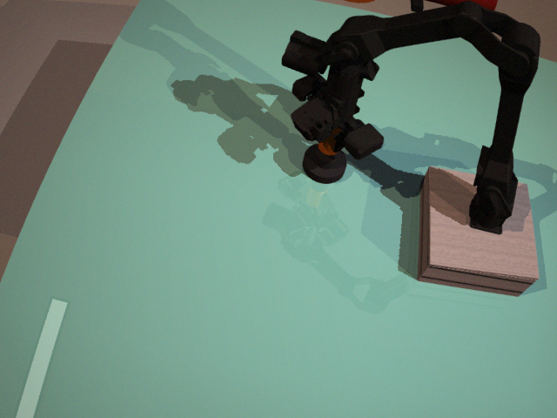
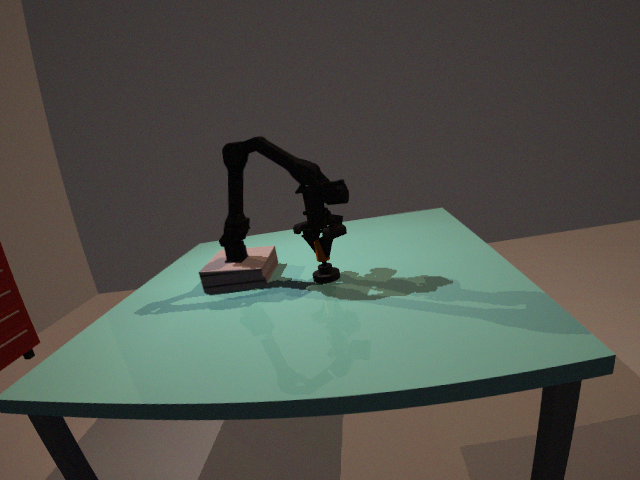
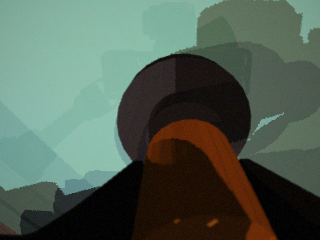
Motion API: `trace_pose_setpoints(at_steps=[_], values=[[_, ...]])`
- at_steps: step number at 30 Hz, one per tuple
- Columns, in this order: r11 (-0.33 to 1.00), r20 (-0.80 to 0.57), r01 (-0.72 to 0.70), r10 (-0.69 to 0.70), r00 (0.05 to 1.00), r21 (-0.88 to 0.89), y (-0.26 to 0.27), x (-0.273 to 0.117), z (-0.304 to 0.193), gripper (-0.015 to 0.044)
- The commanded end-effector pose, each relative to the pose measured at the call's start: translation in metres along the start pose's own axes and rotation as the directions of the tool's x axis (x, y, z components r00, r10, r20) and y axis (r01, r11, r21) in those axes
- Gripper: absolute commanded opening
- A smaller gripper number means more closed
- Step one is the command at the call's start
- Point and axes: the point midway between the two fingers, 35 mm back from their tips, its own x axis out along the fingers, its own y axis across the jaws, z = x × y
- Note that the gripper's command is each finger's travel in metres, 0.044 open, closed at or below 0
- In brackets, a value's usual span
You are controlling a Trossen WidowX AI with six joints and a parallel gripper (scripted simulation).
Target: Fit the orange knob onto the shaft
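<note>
The orange knob (image 1: 327,148) (image 2: 322,253) (image 3: 192,132) is between the fingers of my gripper (image 1: 332,140) (image 2: 323,250) (image 3: 190,169), which is shut on it. The round dark pedestal (image 1: 323,172) (image 2: 326,275) (image 3: 137,105) stands on the table directly under the knob. In the exterior view the knob leans slightly, and its lower end is just above the pedestal's raised middle. The knob hides the shaft in the wrist view, so I cannot tell how far the shaft is inside the hole. The flat sides are not visible.
The arm's base stands on a pale wooden block (image 1: 481,252) (image 2: 227,281), to the right of the pedestal in the top view. The green table (image 1: 202,292) (image 2: 289,356) carries shadows and reflections of the arm. A red cabinet (image 2: 12,315) stands beyond the table's left side in the exterior view.
</note>
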Motion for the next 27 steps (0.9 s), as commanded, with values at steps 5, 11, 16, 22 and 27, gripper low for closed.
trace_pose_setpoints(at_steps=[5, 11, 16, 22, 27], values=[[1.0, 0.002, 0.002, -0.002, 1.0, -0.005, -0.002, 0.0021, 0.0013, 0.0], [1.0, 0.002, 0.002, -0.002, 1.0, -0.005, -0.0009, 0.0019, 0.0007, 0.0], [1.0, 0.002, 0.002, -0.002, 1.0, -0.005, 0.0003, 0.0024, 0.0, 0.0], [1.0, 0.002, 0.002, -0.002, 1.0, -0.005, 0.0017, 0.0025, -0.0009, 0.0], [1.0, 0.002, 0.001, -0.001, 1.0, -0.005, 0.0027, -0.0025, -0.0015, 0.0]])
